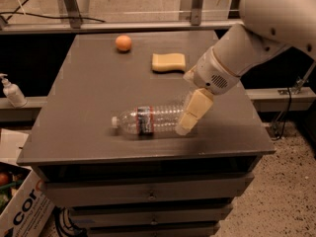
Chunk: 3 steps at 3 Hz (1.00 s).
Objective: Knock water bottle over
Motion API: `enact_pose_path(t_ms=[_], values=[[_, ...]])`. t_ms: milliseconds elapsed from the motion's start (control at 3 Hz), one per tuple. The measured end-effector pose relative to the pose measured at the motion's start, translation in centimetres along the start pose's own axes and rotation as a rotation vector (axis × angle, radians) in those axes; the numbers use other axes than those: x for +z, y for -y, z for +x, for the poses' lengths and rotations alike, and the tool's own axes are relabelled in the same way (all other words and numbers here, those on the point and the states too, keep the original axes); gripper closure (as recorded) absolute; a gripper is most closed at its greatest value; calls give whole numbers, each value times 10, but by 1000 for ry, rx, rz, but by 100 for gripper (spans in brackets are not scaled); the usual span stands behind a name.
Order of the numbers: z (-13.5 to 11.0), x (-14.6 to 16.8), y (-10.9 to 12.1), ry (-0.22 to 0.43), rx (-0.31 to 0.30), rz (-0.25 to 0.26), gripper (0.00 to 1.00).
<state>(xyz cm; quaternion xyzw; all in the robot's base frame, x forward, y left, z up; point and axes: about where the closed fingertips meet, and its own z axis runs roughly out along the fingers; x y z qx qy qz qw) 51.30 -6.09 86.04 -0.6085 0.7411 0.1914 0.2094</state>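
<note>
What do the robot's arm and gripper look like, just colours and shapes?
The arm is white, built of thick rounded segments, with a round patch of small dots near the wrist. No cables show on it. The gripper, beside the base of the lying water bottle, is pale cream and blocky, narrowing toward its tip.

An orange (pixel 124 43) is sitting at the table's (pixel 84 112) eleven o'clock, a sponge (pixel 168 62) is lying at the gripper's (pixel 183 128) twelve o'clock, and a pump dispenser (pixel 12 91) is standing off-table at nine o'clock.
</note>
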Motion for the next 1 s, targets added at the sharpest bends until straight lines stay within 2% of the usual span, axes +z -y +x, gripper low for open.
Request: enact_pose_path(t_ms=[667, 1000], values=[[32, -49, -19, 303, 106, 32, 0], [32, -48, -19, 301, 104, 31, 0]])
